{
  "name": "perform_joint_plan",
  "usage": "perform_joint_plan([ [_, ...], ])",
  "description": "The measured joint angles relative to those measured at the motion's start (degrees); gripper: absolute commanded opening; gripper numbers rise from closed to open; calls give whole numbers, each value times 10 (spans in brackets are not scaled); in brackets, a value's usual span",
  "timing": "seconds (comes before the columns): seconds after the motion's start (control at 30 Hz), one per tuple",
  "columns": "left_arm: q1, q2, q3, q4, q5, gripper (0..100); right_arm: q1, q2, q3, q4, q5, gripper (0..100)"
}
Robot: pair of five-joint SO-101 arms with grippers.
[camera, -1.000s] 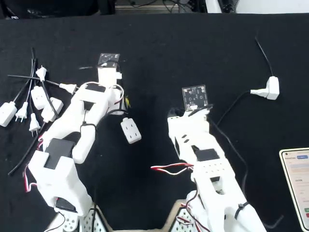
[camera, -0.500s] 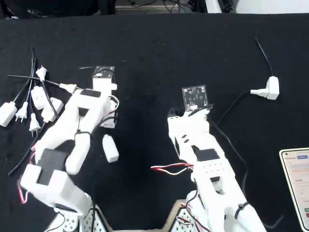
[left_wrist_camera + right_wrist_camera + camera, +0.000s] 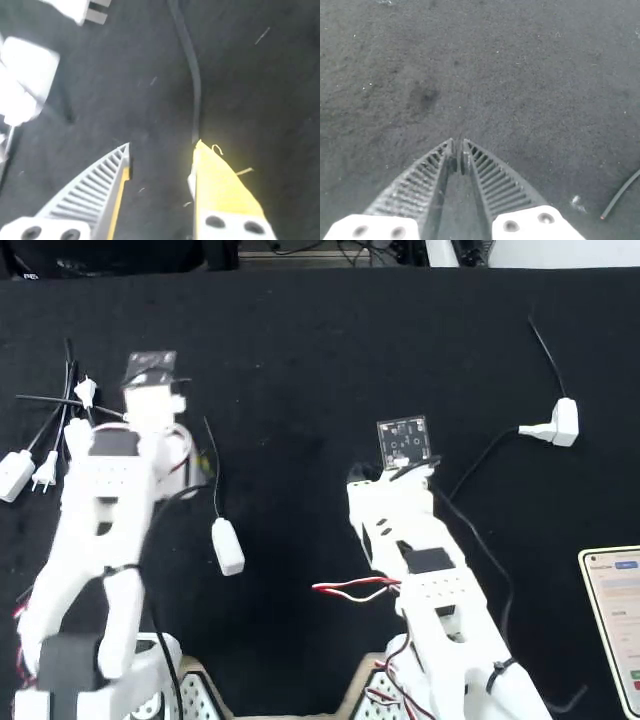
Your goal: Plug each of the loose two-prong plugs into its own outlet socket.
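Observation:
A white outlet socket (image 3: 228, 545) lies on the black table, its black cable (image 3: 211, 470) running up toward the left arm. My left gripper (image 3: 150, 380) hangs open over the far left, beside a cluster of loose white plugs (image 3: 45, 470). In the left wrist view its fingers (image 3: 160, 152) stand apart with nothing between them, a black cable (image 3: 192, 75) runs ahead, and white plugs (image 3: 25, 75) lie off to one side. My right gripper (image 3: 403, 443) sits mid-table, shut and empty (image 3: 458, 150). Another white plug (image 3: 560, 425) with its cable lies at the far right.
Black cables (image 3: 50, 400) tangle around the left plug cluster. A phone (image 3: 615, 610) lies at the right edge. A black cable end (image 3: 620, 200) shows near the right gripper. Red and white wires (image 3: 350, 588) hang from the right arm.
The outlet socket slid down-left from beside the left gripper and now lies still. The left arm has swung left to the plug cluster. The right arm has not moved.

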Motion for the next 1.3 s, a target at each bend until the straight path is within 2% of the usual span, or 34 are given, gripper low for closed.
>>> perform_joint_plan([
  [0.13, -25, -25, 69, 3, -70, 158, 0, 0, 0, 0, 0, 11],
  [0.23, -21, -37, 123, 3, -98, 144, 0, 0, 0, 0, 0, 11],
  [0.33, 12, -52, 159, 3, -103, 143, 0, 0, 0, 0, 0, 11],
  [0.57, 127, -97, 183, -2, -100, 146, 0, 0, 0, 0, 0, 11],
  [0.87, 222, -94, 234, -173, -7, 197, 0, 0, 0, 0, 0, 11],
  [1.07, 227, -110, 218, -178, 27, 213, 0, 0, 0, 0, 0, 11],
  [1.3, 170, -137, 193, -120, 25, 212, 0, 0, 0, 0, 0, 11],
])
